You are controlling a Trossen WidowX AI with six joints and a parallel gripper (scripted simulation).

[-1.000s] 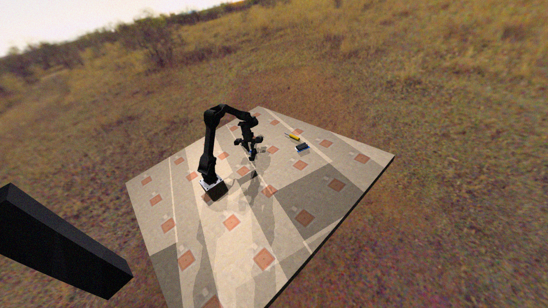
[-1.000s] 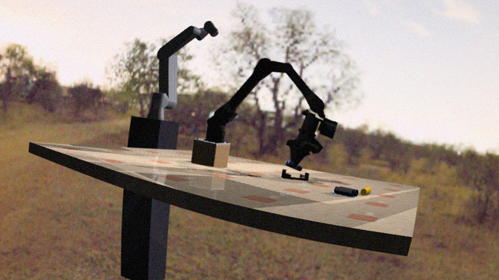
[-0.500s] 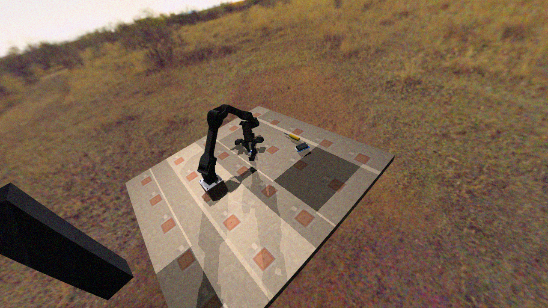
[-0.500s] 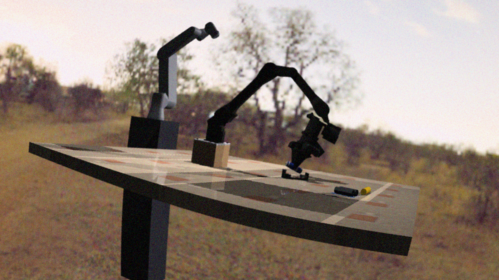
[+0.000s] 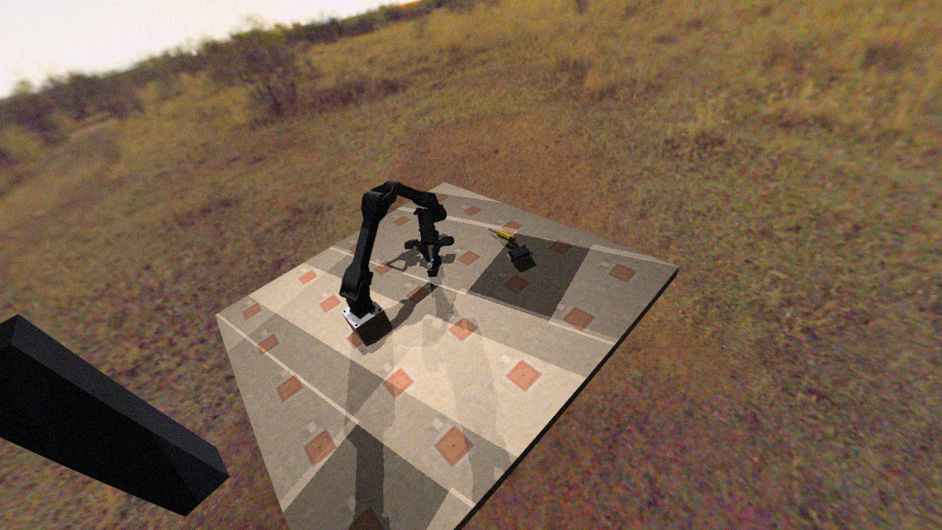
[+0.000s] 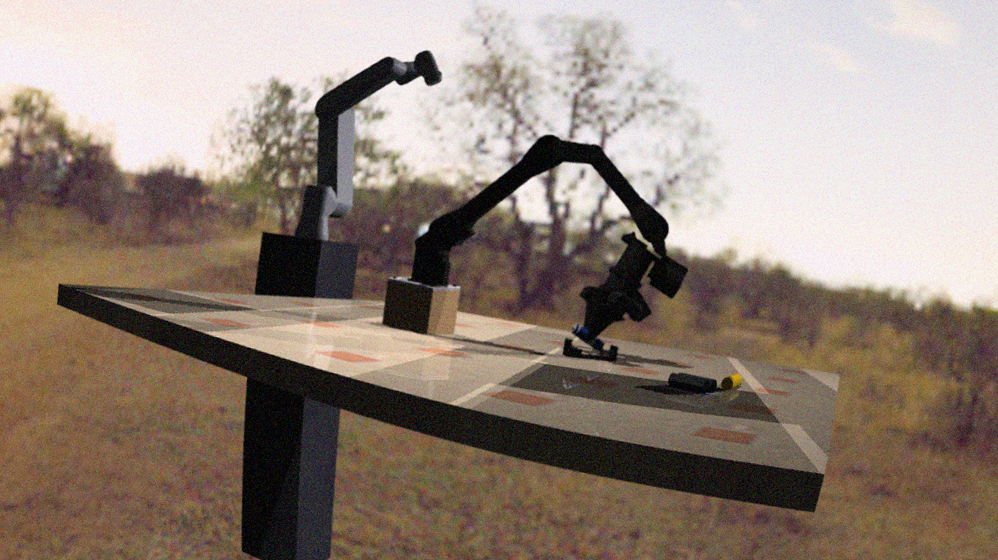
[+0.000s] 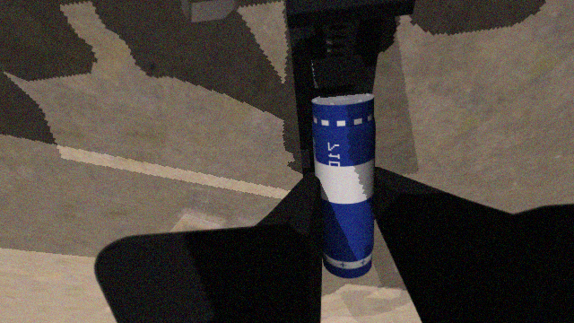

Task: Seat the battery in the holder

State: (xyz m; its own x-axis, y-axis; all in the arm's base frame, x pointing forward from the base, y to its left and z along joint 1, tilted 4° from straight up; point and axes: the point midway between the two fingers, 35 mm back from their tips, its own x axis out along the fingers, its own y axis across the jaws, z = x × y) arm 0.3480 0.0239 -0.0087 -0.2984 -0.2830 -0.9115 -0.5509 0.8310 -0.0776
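Note:
My gripper [image 5: 432, 260] [image 6: 588, 335] [image 7: 342, 180] is shut on the blue battery with a white band; the fingers press its sides near the middle. The battery [image 6: 577, 328] [image 7: 347, 224] is tilted in the exterior view, its left end higher and its right end low over the holder. The black holder [image 5: 433, 271] [image 6: 609, 353] [image 7: 350, 8] stands on the table under the gripper. In the wrist view, its coil spring [image 7: 333, 42] shows beyond the battery's flat far end. The fingers and battery hide much of the holder, and contact between battery and holder cannot be told.
A black block on a blue board [image 5: 520, 254] [image 6: 690, 382] and a yellow-handled screwdriver [image 5: 505, 235] [image 6: 731, 381] lie beyond the holder, away from the arm's base. A second arm [image 6: 331, 159] stands on a dark pedestal behind the table [image 6: 636, 459].

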